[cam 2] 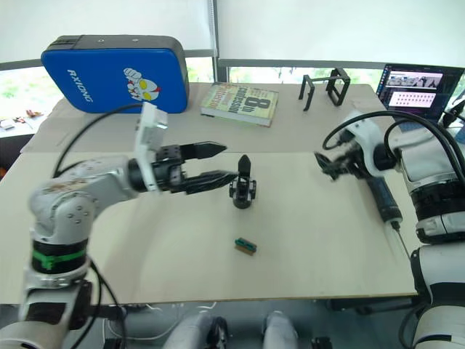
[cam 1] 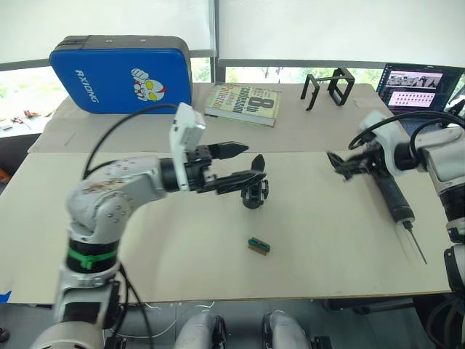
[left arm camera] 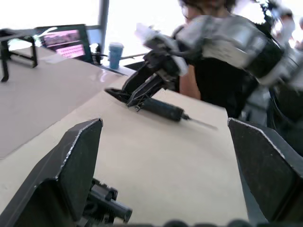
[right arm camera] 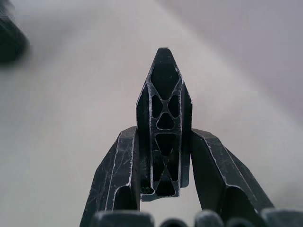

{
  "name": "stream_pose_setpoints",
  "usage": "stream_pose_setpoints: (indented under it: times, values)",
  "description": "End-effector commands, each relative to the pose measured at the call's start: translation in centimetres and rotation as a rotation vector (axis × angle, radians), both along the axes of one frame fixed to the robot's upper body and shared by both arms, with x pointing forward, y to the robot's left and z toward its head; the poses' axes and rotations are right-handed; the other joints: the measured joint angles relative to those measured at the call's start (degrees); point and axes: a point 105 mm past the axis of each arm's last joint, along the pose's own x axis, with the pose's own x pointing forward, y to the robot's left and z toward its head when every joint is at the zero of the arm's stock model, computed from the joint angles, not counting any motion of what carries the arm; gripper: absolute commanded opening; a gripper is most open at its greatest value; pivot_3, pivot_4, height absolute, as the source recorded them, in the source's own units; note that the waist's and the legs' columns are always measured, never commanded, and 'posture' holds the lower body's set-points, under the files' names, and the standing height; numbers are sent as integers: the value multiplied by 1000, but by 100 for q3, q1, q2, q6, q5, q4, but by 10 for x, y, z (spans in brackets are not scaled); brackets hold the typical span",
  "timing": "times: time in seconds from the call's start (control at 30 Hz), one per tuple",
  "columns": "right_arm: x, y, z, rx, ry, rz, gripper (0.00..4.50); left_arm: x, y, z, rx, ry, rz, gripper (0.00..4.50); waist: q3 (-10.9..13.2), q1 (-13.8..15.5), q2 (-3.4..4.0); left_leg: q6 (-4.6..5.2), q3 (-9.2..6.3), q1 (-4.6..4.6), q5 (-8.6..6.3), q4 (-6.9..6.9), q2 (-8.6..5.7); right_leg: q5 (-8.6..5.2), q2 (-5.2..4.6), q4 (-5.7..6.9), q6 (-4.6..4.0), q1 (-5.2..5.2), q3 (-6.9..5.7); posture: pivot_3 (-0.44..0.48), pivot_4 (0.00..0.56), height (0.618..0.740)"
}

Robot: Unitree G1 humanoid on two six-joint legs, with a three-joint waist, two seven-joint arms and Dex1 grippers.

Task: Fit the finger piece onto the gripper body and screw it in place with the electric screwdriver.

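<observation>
Head views: our left gripper [cam 2: 221, 163] hangs with fingers spread, just beside the gripper body [cam 2: 243, 190], which stands upright mid-tabletop [cam 2: 305, 254]. Our right gripper [cam 1: 338, 166] hovers above the butt end of the electric screwdriver [cam 1: 396, 203], which lies flat on the tabletop, bit toward the near edge. A small green-and-brown block [cam 1: 259, 246] lies nearer us. A book [cam 1: 243, 103], a blue case [cam 1: 120, 73] and a wire-frame stand [cam 1: 328, 86] sit at the back.

Left wrist view: fingers [left arm camera: 71, 165] released wide, the gripper body low between them, not clamped.

Right wrist view: fingers clenched on the finger piece [right arm camera: 164, 127], held point outward.

We judge the piece is picked up; fitting and screwing remain.
</observation>
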Motion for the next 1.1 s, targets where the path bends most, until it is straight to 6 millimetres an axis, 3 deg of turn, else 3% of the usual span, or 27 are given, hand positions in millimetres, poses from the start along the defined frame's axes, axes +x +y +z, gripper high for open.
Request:
stream_pose_setpoints:
  times: [0.03,0.23,0.4,0.5,0.57,1.03,1.07,1.1]
  values:
    - [-13,27,24,48,-185,56,1117,16,-1,19,-127,58,112,4500,0,62,0,0,0,0,0,2,-1,0,0,-1,0,0,-1,0,150,740]
    - [-37,72,33,275,-279,61,1117,38,-12,22,-247,163,235,4500,1,121,-1,-2,-18,33,1,9,-8,1,-7,-5,3,55,-12,0,150,740]
    - [-50,96,29,400,-299,40,1117,34,-24,11,-236,181,220,4500,0,106,-1,-3,-18,42,0,3,-12,1,-3,-6,3,62,-18,0,150,740]
    - [-54,102,26,411,-288,53,1117,32,-24,14,-245,167,209,3658,0,98,0,-3,-15,43,1,-2,-16,1,-1,-5,2,60,-17,0,150,740]
    - [-56,105,26,415,-283,60,1117,28,-25,17,-251,155,186,2736,0,92,0,-4,-14,44,2,-2,-18,1,0,-5,2,59,-16,0,150,740]
    - [-60,110,29,438,-274,75,1117,27,-22,29,-330,136,169,2727,0,86,0,-4,-12,46,2,-7,-17,0,2,-6,2,60,-15,0,150,740]
    - [-60,111,30,439,-276,76,1117,27,-22,29,-329,139,167,2217,0,85,0,-4,-12,46,2,-7,-17,0,2,-6,2,59,-15,0,150,740]
    - [-60,111,31,442,-279,77,1117,27,-23,28,-321,139,166,2012,0,85,0,-4,-12,47,2,-7,-17,0,3,-6,2,59,-15,0,150,740]
